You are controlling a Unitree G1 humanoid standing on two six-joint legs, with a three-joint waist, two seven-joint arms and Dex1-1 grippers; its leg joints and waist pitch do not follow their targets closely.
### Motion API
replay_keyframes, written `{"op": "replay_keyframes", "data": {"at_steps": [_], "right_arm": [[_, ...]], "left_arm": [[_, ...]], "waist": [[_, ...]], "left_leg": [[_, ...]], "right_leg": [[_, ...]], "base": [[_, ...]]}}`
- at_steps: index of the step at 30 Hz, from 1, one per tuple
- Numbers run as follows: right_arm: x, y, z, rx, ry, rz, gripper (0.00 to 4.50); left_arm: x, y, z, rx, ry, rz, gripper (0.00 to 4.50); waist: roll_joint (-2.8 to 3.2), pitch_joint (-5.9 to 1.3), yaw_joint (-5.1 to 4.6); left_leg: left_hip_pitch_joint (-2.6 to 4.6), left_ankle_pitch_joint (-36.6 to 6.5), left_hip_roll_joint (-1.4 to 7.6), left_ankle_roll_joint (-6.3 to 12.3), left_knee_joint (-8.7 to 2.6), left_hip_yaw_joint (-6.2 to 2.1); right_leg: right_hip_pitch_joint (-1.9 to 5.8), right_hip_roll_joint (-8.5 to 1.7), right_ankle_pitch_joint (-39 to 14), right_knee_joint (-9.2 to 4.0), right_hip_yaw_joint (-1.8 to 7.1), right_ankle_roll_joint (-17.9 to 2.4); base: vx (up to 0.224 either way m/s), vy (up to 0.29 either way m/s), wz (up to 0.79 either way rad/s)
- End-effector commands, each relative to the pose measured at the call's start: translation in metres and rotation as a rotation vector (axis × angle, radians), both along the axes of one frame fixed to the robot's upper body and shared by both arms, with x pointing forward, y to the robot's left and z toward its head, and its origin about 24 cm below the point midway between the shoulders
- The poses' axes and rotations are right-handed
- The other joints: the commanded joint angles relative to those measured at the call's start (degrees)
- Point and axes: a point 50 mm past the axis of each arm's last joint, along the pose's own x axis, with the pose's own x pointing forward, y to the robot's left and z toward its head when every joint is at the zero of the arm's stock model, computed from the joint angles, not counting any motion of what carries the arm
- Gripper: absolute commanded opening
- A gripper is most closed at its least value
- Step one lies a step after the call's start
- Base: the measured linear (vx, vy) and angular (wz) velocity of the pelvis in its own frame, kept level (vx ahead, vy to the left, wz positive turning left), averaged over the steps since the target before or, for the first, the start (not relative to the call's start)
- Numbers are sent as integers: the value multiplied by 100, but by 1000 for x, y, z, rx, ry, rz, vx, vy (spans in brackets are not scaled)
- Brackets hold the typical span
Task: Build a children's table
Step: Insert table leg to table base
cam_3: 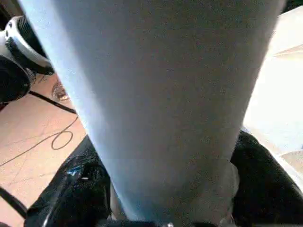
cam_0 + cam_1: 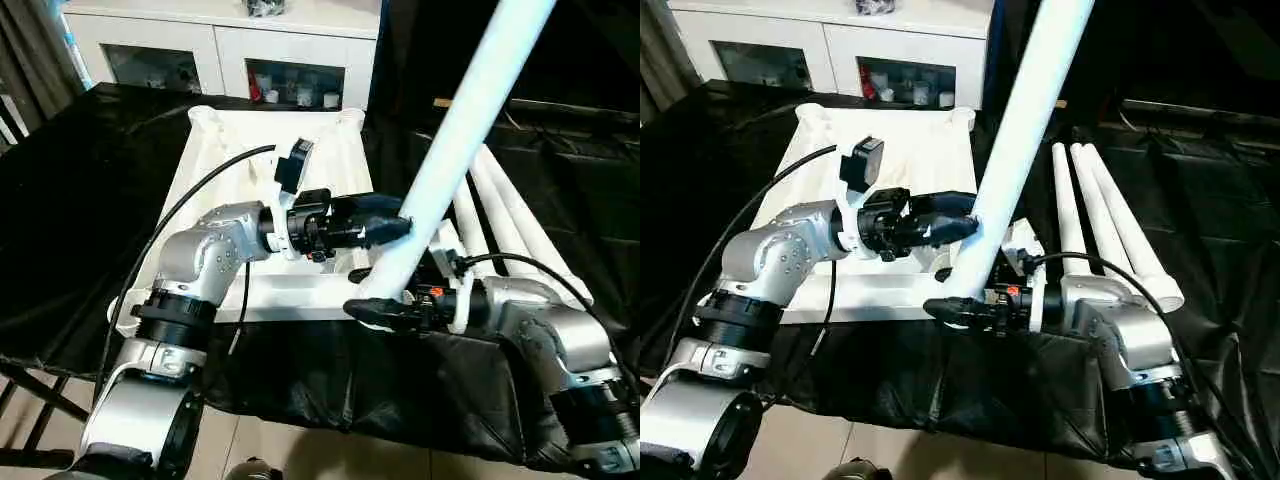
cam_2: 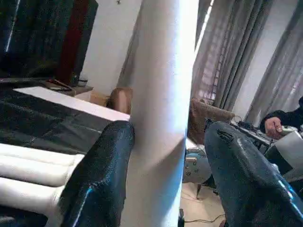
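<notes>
Both grippers are working on one long white tube leg [image 2: 1015,150], which is tilting up and away from the near right corner of the table top [image 2: 890,150]. Down low, the right gripper [image 2: 958,310] is clamping its two black fingers around the leg's flared foot, one finger on each side of the smooth plastic. Higher up, the left gripper [image 2: 962,227] is bracketing the shaft with its textured black fingers [image 3: 97,179] spread fairly wide; one pad is pressing the tube while the other is standing clear of it. Underneath, the white plastic rectangular top is lying upside down on the black-draped table [image 2: 90,180], showing its ribbed underside and round corner sockets. Three more tube legs [image 2: 1110,220] are lying side by side on the cloth just beside the top's right edge. Behind the far edge, a white cabinet [image 2: 220,40] with glass doors is standing.
</notes>
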Motion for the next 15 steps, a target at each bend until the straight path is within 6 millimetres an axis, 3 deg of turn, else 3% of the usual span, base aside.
{"op": "replay_keyframes", "data": {"at_steps": [1, 10, 11, 15], "right_arm": [[-2, 4, -2, -29, 17, 24, 274], [-2, 2, -5, -72, 13, 16, 274], [-1, 2, -5, -71, 12, 12, 274], [-1, 3, -5, -67, 14, 11, 274]], "left_arm": [[-7, -17, -1, 39, -65, -43, 309], [-9, -22, -8, 106, -103, 25, 309], [-7, -22, -8, 85, -82, 48, 281], [-4, -21, -3, 17, -44, 74, 261]], "waist": [[-49, -399, 4], [-43, -404, -7], [-42, -404, -9], [-41, -418, 0]], "left_leg": [[95, -384, 580, 441, -336, -296], [95, -408, 580, 404, -333, -305], [97, -398, 578, 403, -329, -299], [93, -340, 588, 431, -320, -308]], "right_leg": [[318, -754, -916, -459, 469, -711], [326, -760, -865, -463, 471, -692], [327, -758, -876, -464, 470, -701], [332, -753, -682, -434, 465, -763]], "base": [[0, 0, 0], [0, 0, 0], [0, 0, 0], [0, 0, 0]]}}
